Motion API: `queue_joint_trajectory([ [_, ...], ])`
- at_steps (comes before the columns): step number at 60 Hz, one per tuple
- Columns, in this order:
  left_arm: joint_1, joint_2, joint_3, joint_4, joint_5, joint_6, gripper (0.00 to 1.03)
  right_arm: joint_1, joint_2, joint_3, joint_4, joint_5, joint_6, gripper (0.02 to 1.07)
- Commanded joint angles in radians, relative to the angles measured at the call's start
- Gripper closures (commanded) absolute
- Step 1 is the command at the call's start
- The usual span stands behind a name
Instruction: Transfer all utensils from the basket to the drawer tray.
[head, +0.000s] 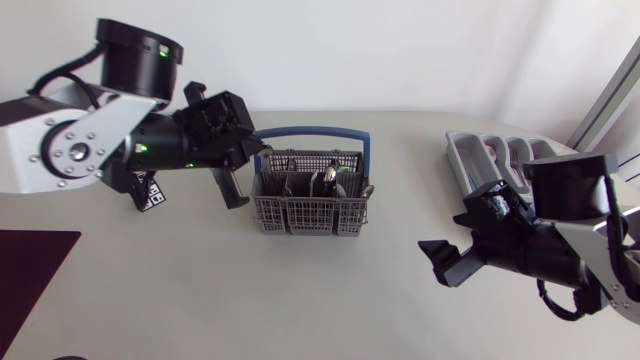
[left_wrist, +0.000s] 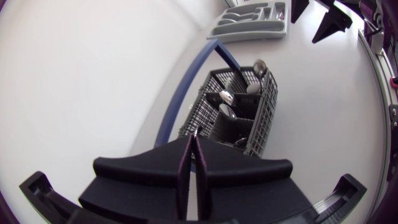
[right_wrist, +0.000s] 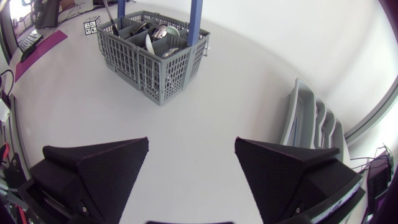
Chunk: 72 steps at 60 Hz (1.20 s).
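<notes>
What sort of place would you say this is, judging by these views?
Probably a robotics lab bench staging a kitchen chore: my left arm and right arm flank a plain white table with a grey cutlery basket, a drawer tray and a printed marker tag.

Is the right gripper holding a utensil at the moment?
No, the right gripper stands open with only bare table between its fingers.

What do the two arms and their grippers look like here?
Both arms have silver-grey links and black cylindrical joints. The left arm shows small green lights and a black cable; the right arm trails black cables. The left gripper and right gripper are matte black, with broad wedge-shaped fingers.
</notes>
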Motion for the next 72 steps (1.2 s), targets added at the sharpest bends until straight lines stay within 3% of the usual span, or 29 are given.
queue_joint_trajectory([
  [1, -0.027, -0.094, 0.006, -0.017, -0.013, -0.051, 1.0, 0.016, -0.039, -0.02, 0.003, 0.008, -0.018, 0.07],
  [10, -0.066, -0.188, 0.017, -0.046, -0.042, -0.153, 1.0, 0.045, -0.105, -0.014, -0.003, 0.018, -0.018, 0.07],
  [18, -0.112, -0.212, 0.055, -0.095, -0.05, -0.315, 1.0, 0.095, -0.17, 0.001, -0.023, 0.046, -0.022, 0.07],
  [27, -0.21, -0.16, 0.082, -0.097, -0.089, -0.461, 1.0, 0.131, -0.22, 0.017, -0.044, 0.043, -0.022, 0.07],
  [36, -0.259, -0.06, 0.146, -0.114, -0.079, -0.597, 1.0, 0.166, -0.237, 0.049, -0.051, 0.043, -0.014, 0.07],
  [53, -0.217, 0.171, 0.316, -0.212, 0.147, -0.789, 1.0, 0.299, -0.036, 0.204, -0.005, 0.135, 0.044, 0.12],
  [64, -0.141, 0.271, 0.404, -0.269, 0.305, -0.88, 1.0, 0.364, 0.093, 0.257, 0.063, 0.169, 0.06, 0.16],
  [72, -0.105, 0.297, 0.417, -0.272, 0.351, -0.916, 1.0, 0.381, 0.188, 0.288, 0.097, 0.182, 0.06, 0.17],
])
